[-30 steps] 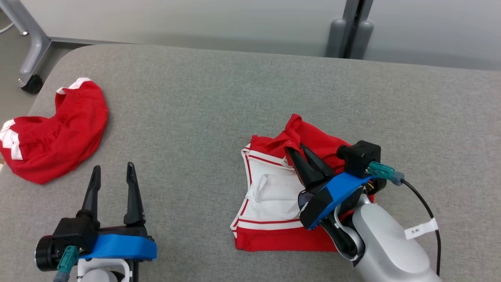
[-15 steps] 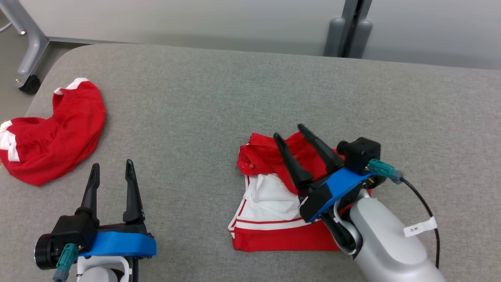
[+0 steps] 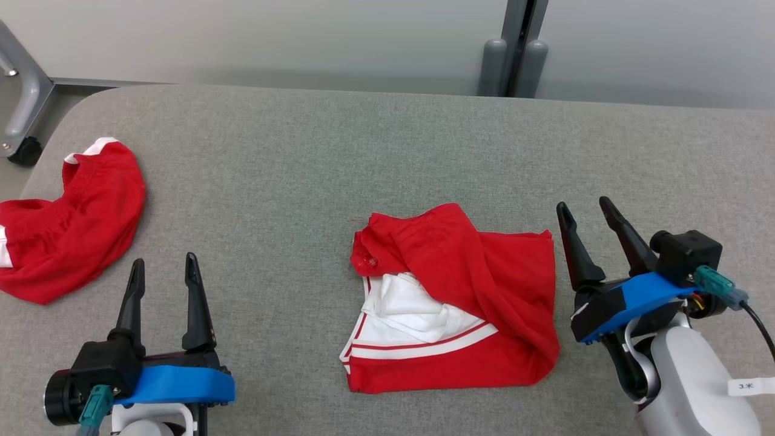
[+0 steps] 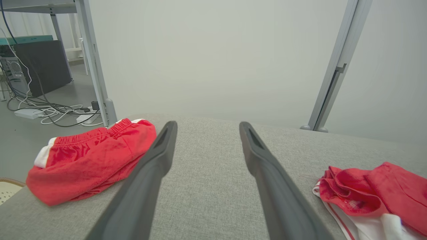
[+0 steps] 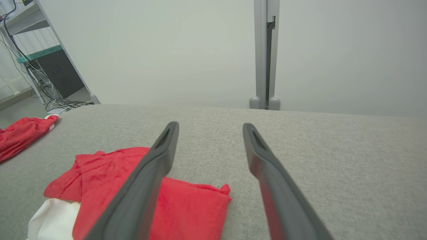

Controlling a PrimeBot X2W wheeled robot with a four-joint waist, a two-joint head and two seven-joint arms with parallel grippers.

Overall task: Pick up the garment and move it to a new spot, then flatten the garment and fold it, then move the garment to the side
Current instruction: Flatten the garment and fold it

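Note:
The garment (image 3: 460, 290) is a pair of red shorts with white panels and red stripes, lying loosely folded at the middle of the grey padded table (image 3: 375, 151). Its red upper layer is draped over the white part, which still shows at the lower left. My right gripper (image 3: 584, 209) stands open just right of the garment, apart from it, with nothing between its fingers. In the right wrist view the garment (image 5: 186, 203) lies below and left of the open gripper (image 5: 208, 128). My left gripper (image 3: 162, 263) is open near the front left, empty; its wrist view shows the garment (image 4: 373, 193) at the right.
A second red garment (image 3: 66, 224) with white trim lies crumpled at the table's left edge, also seen as a red garment (image 4: 90, 160) in the left wrist view. A grey post (image 3: 514, 48) stands behind the table. A castor frame (image 3: 21, 115) stands off the far left corner.
My right gripper opened, let go of the garment's red flap and drew back to the right. The flap now lies over the white part. The camera has shifted slightly.

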